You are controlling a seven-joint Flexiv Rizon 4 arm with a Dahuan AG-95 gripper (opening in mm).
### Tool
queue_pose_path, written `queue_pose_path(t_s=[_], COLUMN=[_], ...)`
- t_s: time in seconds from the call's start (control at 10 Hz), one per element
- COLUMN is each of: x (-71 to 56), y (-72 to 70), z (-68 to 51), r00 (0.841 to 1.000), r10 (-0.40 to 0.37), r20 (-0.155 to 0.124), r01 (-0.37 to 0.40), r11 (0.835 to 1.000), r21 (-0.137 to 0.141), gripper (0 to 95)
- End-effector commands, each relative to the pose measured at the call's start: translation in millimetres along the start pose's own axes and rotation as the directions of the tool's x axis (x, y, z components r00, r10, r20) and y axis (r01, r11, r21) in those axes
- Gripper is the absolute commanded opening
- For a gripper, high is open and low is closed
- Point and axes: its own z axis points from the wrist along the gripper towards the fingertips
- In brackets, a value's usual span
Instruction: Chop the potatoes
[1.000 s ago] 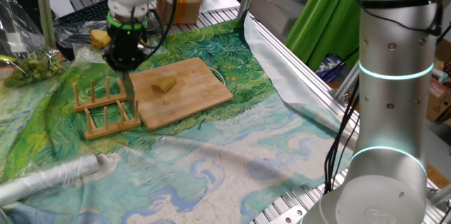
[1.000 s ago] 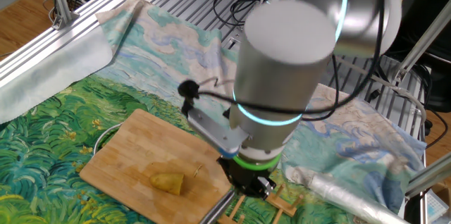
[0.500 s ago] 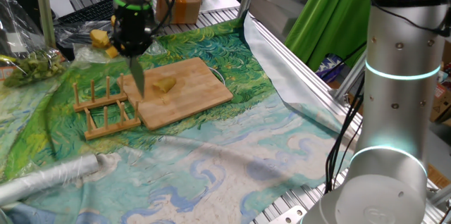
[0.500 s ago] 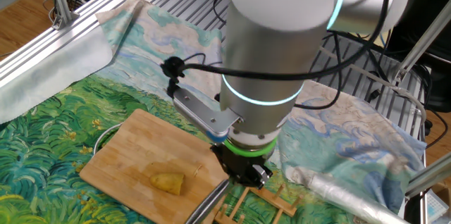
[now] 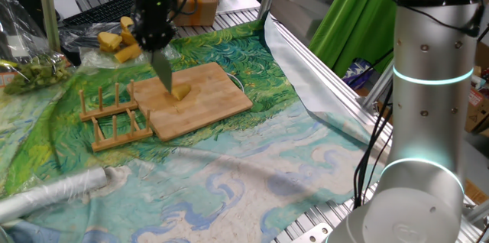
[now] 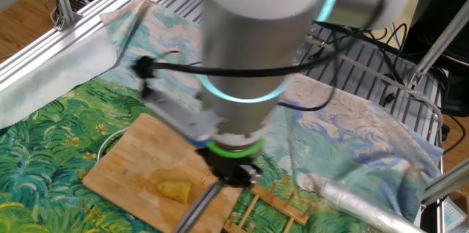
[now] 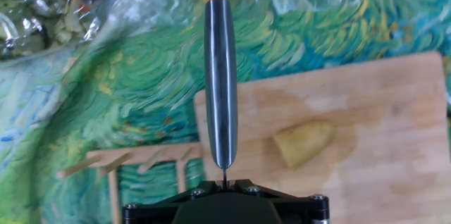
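The end effector [image 5: 155, 43] is clamped on a knife [image 7: 220, 83], its black body closed round the blade near the handle so that the handle runs straight out along the hand view. The fingers themselves are hidden by the housing, so how tightly they press is not visible, though the knife plainly hangs from them. The blade is narrow, smooth grey metal with a dull sheen and a pointed tip. In one fixed view it points down and slightly forward from the end effector, its tip just above the near-left part of the wooden cutting board [image 5: 218, 94], close to the potato [image 5: 180, 92]; whether steel touches the potato cannot be told from here.

The potato is a small, pale-yellow, peeled chunk, rounded at one end and blunt at the other, lying on the board to the handle's right in the hand view [image 7: 304, 141]. The board is a light, fine-grained rectangle with rounded corners. It rests on a painted cloth [image 5: 252, 159] of swirling greens and blues that covers the tabletop. Just beside the board's left edge stands a wooden peg rack [image 5: 114, 117] with upright dowels. Beyond it, deeper-yellow blocky chunks [image 5: 114, 42] lie on crinkled clear plastic.
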Motion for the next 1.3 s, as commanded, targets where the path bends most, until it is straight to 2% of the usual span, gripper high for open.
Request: queue_pose_path(t_s=[0.1, 0.3, 0.4, 0.6, 0.8, 1.1, 1.3], x=[-5.5, -12.5, -18.3, -28.0, -35.3, -39.1, -40.9], y=[-7.4, -13.9, -19.3, -30.4, -40.6, -50.4, -46.9], z=[3.0, 8.0, 13.3, 23.4, 30.5, 37.4, 52.6], r00=[0.999, 0.995, 0.988, 0.979, 0.980, 0.982, 0.978], r10=[-0.031, -0.101, -0.155, -0.205, -0.195, -0.187, -0.196], r20=[0.005, 0.009, 0.014, 0.020, 0.033, 0.038, 0.068], r01=[0.031, 0.101, 0.155, 0.205, 0.196, 0.187, 0.196], r11=[1.000, 0.995, 0.988, 0.978, 0.981, 0.982, 0.980], r21=[-0.001, -0.006, -0.018, -0.021, -0.010, -0.010, -0.007], gripper=[0.0, 0.0, 0.0, 0.0, 0.0, 0.0, 0.0])
